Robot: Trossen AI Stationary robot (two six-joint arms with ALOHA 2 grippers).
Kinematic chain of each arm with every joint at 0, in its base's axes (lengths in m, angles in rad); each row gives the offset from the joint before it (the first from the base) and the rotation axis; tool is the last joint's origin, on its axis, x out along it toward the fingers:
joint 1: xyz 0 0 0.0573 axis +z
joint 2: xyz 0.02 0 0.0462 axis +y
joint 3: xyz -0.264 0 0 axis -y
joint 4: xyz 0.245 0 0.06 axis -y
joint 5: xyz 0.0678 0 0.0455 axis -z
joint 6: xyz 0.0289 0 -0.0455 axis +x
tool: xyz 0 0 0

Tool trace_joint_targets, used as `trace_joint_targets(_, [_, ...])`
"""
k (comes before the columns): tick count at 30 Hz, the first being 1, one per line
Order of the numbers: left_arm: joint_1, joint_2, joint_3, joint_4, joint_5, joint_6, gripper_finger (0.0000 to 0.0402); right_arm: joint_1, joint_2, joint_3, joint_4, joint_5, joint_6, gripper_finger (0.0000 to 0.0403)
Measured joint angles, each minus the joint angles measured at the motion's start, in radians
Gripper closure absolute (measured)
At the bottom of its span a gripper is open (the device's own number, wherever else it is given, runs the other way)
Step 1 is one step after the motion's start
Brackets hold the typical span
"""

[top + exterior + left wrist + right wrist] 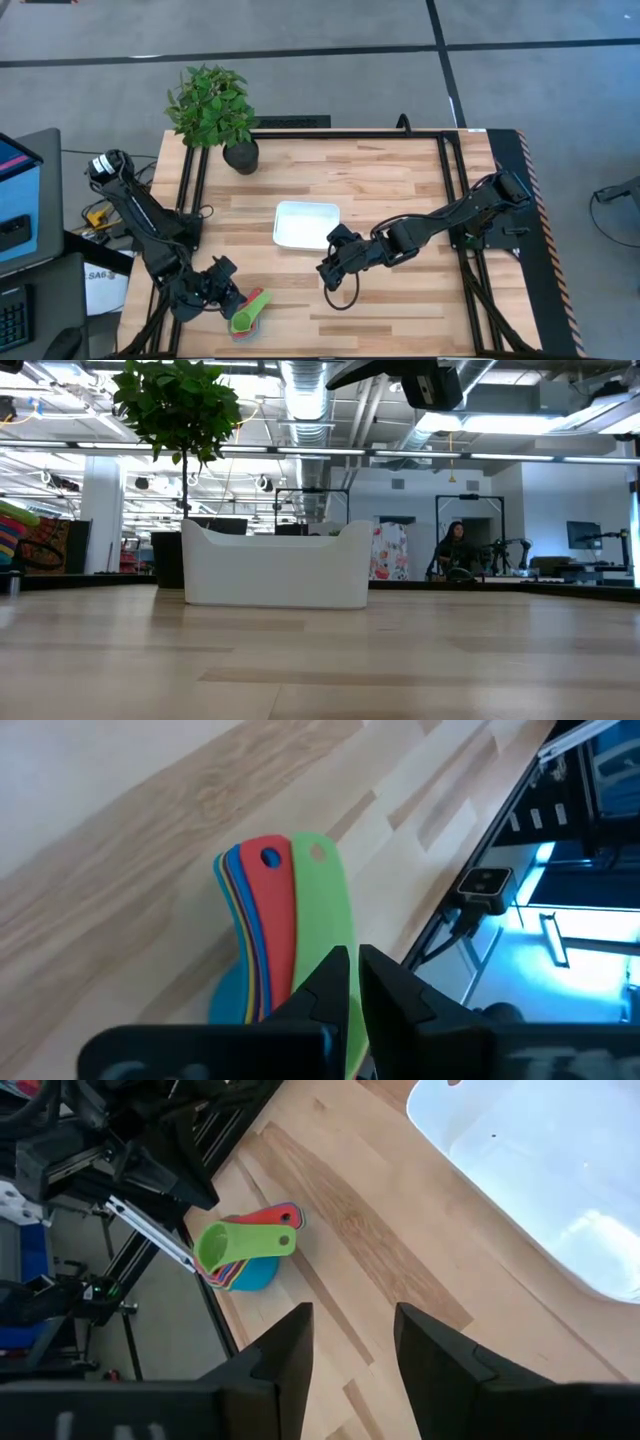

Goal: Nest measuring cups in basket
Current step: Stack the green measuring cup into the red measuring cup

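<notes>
The measuring cups (pixel 248 312) lie nested in one stack on the wooden table near its front left edge. The green cup (pixel 222 1245) is on top, and the flat handles (pixel 285 920) fan out in red, green, blue and yellow. My left gripper (pixel 352 965) is shut and hovers well above the table, beside the stack (pixel 232 292). The white basket (pixel 305 225) stands at mid-table with nothing in it. My right gripper (pixel 355 1330) hangs open in the air in front of the basket (pixel 328 275), pointing toward the stack.
A potted plant (pixel 212 105) stands at the back left, behind the basket (pixel 275 570) in the low view. Black frame rails (pixel 190 200) run along both table sides. The stack lies close to the table's front edge (pixel 215 1295). Bare wood stretches between the stack and the basket.
</notes>
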Motion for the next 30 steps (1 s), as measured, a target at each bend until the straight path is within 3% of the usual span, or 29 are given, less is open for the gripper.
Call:
trace_joint_targets(5, [0.000,0.000,0.000,-0.021,0.002,0.020,0.0387,0.012,0.006,0.001,0.021,-0.015,-0.008,0.0238])
trace_joint_targets(9, [0.002,0.000,0.000,-0.133,0.024,0.005,0.0387,0.028,0.073,0.001,0.050,-0.078,-0.029,0.0245])
trace_joint_targets(16, [0.046,-0.006,0.000,-0.232,0.111,-0.015,0.0388,0.001,0.182,0.001,0.250,-0.209,-0.043,0.0274])
trace_joint_targets(23, [0.058,-0.006,0.000,-0.268,0.161,0.016,0.0388,-0.016,0.285,0.112,0.274,-0.293,-0.053,0.0310])
trace_joint_targets(30, [0.057,-0.006,0.000,-0.322,0.214,0.018,0.0388,-0.001,0.434,0.310,0.187,-0.338,-0.080,0.0332])
